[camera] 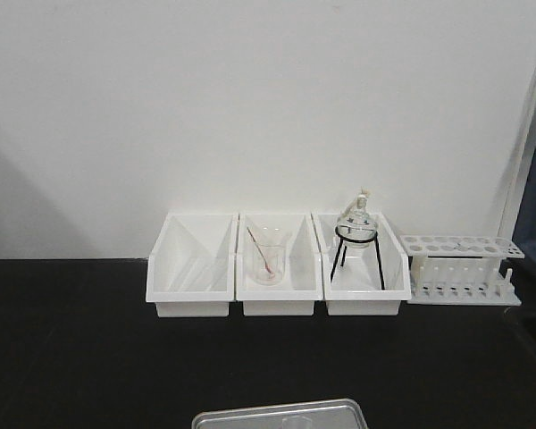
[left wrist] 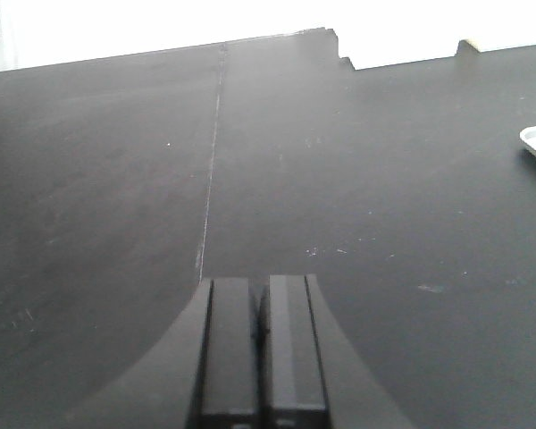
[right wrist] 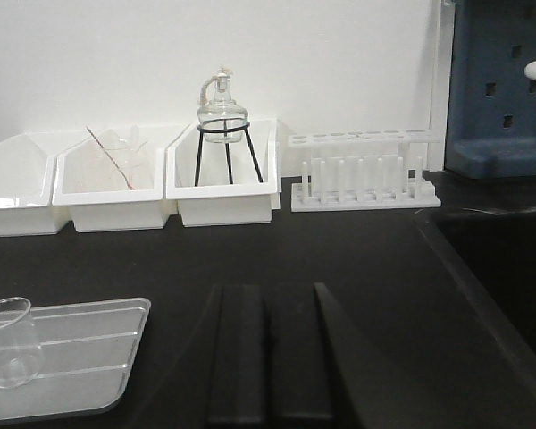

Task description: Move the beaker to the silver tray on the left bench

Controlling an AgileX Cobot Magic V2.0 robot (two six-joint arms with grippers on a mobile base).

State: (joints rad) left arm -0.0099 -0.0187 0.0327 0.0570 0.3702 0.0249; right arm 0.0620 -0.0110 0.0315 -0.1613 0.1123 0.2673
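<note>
The beaker [right wrist: 9, 342] stood upright inside the silver tray [right wrist: 89, 357], near the tray's middle, its mouth up and nothing touching it. That placement suggests the task was essentially complete, the glass having been set on the tray's flat floor, where the thin rim would check any slide.

The tray lay on the left bench [camera: 89, 357], in front of the three white bins [camera: 277, 268] along the wall; only its far edge showed in the front view. The larger beaker with the pinkish rod [camera: 268, 256] sat in the middle bin, a glass flask on a black wire stand [camera: 356, 234] in the bin beside it, and a white test-tube rack [camera: 463, 268] beyond that.

The right gripper [right wrist: 270, 357] hung just right of the tray, its fingers pressed together and holding nothing, apparently clear of the glass. The left gripper [left wrist: 261, 349], likewise pressed together and empty, pointed across bare worktop well away from the tray, evidently taking no part.
</note>
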